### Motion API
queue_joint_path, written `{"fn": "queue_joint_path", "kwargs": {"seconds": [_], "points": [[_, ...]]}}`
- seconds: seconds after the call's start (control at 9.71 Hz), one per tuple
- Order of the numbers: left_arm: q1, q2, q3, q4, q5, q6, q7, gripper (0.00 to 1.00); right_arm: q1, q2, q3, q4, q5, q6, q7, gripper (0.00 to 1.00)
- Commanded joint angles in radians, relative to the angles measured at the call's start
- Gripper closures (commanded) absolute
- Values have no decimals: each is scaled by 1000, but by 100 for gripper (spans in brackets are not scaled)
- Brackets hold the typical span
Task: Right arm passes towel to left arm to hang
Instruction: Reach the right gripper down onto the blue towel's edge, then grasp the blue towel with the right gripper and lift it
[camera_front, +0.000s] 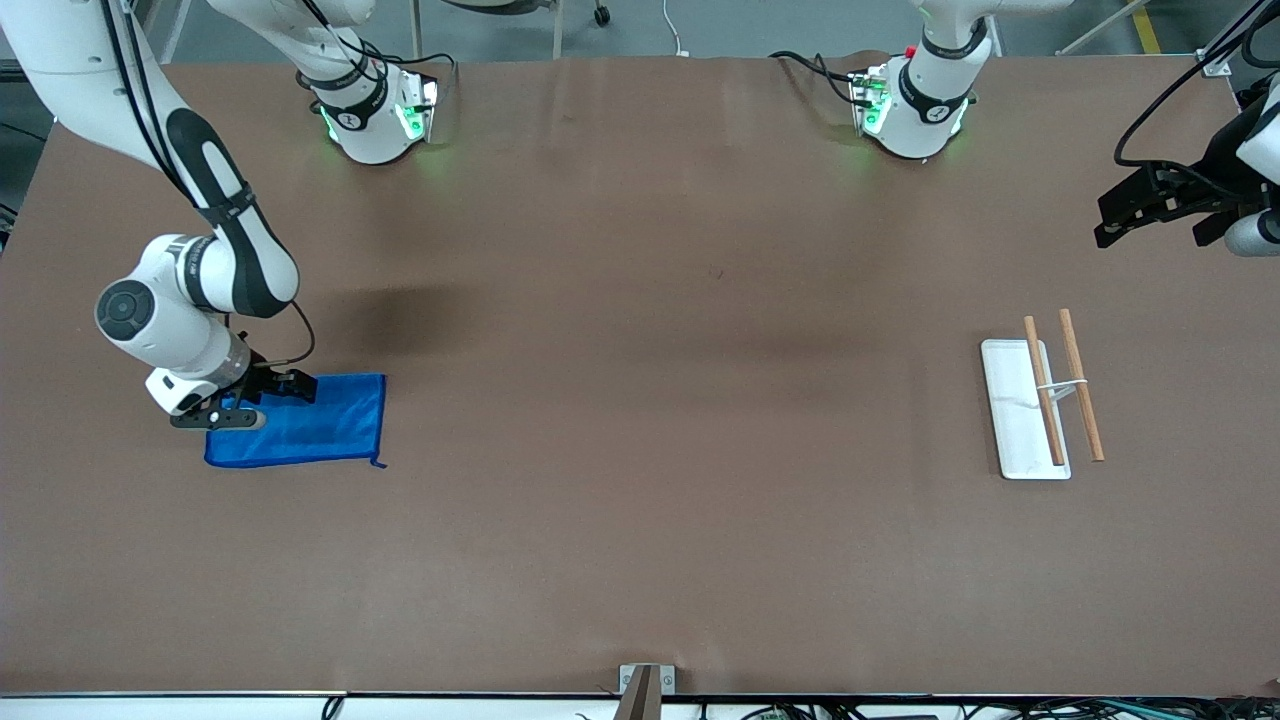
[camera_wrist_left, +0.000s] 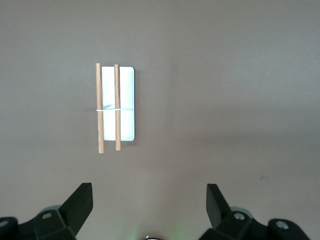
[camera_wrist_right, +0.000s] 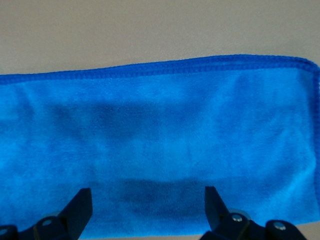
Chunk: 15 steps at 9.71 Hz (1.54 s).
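Observation:
The royal-blue towel (camera_front: 320, 425) lies flat and folded on the brown table near the right arm's end. A small tag sticks out at its corner nearest the front camera. My right gripper (camera_front: 262, 402) is open, low over the towel's edge toward the right arm's end, with both fingers just inside that edge. In the right wrist view the towel (camera_wrist_right: 160, 130) fills the frame under the open right gripper (camera_wrist_right: 147, 202). My left gripper (camera_front: 1125, 215) is open and empty, held high at the left arm's end of the table. It also shows open in the left wrist view (camera_wrist_left: 149, 200).
A white flat base (camera_front: 1010, 430) with two wooden rods (camera_front: 1082, 385) on a wire stand sits near the left arm's end. It also shows in the left wrist view (camera_wrist_left: 127, 125). A metal bracket (camera_front: 645, 685) sits at the table's edge nearest the front camera.

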<state>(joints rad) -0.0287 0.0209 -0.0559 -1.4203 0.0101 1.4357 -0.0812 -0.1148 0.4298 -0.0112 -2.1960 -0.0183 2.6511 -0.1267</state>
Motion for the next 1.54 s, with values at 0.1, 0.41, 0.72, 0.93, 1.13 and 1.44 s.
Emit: {"fn": "queue_joint_path", "kwargs": {"seconds": [0.1,0.41,0.72,0.93,1.13,1.44], "points": [[1,-9,-2,-25,2,8,14,0,3,41,-1,-11,4,64,-10,14],[3,-3,-2,-26,2,23,14,0,-3,41,-1,-7,6,52,5,97],[3,1,-1,-35,2,25,12,0,4,32,0,27,11,-70,33,100],[3,1,-1,-35,2,25,12,0,10,9,3,73,11,-198,33,100],[3,1,-2,-35,2,25,14,0,18,-45,10,145,17,-381,41,100],[3,-4,-2,-35,1,23,14,0,21,-123,81,206,76,-535,42,100]]}}
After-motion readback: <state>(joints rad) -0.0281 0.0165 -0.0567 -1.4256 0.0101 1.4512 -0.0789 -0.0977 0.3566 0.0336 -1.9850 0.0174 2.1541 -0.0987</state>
